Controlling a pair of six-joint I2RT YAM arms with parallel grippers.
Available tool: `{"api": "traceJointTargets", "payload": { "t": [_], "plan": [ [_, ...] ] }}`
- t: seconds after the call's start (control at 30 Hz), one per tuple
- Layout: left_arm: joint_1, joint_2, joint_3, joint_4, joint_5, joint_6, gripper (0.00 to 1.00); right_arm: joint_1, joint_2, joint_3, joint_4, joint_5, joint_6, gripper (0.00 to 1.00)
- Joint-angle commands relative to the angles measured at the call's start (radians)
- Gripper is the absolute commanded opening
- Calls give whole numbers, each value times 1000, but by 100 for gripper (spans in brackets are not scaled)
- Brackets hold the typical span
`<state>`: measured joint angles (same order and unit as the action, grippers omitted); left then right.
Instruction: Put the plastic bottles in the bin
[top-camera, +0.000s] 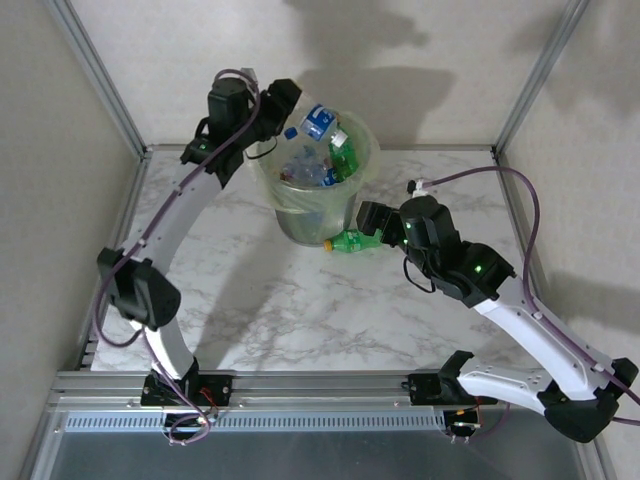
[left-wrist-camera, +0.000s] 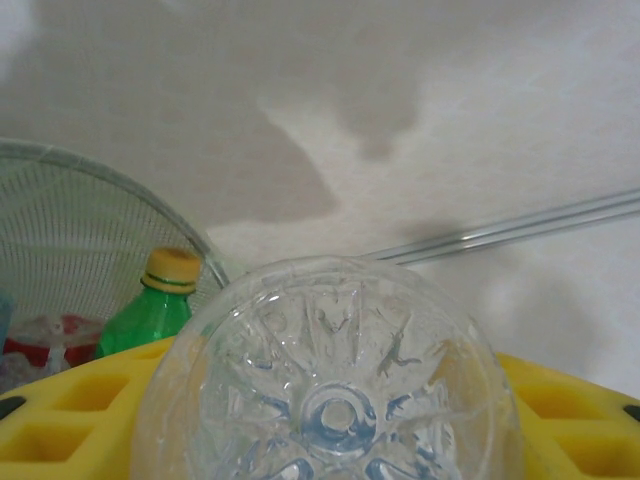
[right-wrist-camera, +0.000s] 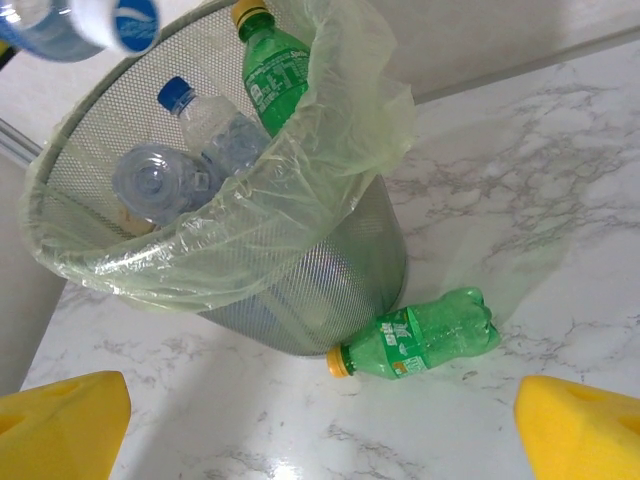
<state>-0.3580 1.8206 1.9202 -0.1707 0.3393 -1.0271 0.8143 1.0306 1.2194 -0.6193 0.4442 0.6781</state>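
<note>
**Left claw holding clear bottle over bin; one green bottle on desk**

Left claw (top-camera: 297, 112): closed partway, pinching a clear bottle (left-wrist-camera: 335, 390). In the left wrist view the yellow pads (left-wrist-camera: 572, 410) sit on either side of the bottle, whose moulded base faces the camera. From the top camera the bottle, with a blue label, hangs above the far left part of the bin (top-camera: 262, 172), inside the rim line.

Right claw (right-wrist-camera: 320, 428): spread wide, holding nothing. Its yellow pads appear at the two lower corners of the right wrist view, with bare desk (top-camera: 300, 310) between them. It hovers high, near the bin's right side and aimed at its foot.

Green bottle (right-wrist-camera: 420, 335): lies on its side on the marble desk, yellow cap touching or just beside the bin's base, between bin and right claw.

Bin contents: several clear bottles with blue caps, plus a green bottle in the bin (right-wrist-camera: 272, 68) with a yellow cap, leaning upright against the far rim. The pale green liner (right-wrist-camera: 300, 190) is folded over the mesh rim.
</note>
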Motion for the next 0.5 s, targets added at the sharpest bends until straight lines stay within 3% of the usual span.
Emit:
{"api": "traceJointTargets", "payload": {
  "t": [0.0, 0.47],
  "plan": [
    [9, 85, 154, -57, -16, 36, 46, -11, -22, -16, -7, 5, 20, 99],
    [23, 197, 276, -245, -14, 129, 46, -30, -26, -16, -11, 2, 11, 98]
  ]
}}
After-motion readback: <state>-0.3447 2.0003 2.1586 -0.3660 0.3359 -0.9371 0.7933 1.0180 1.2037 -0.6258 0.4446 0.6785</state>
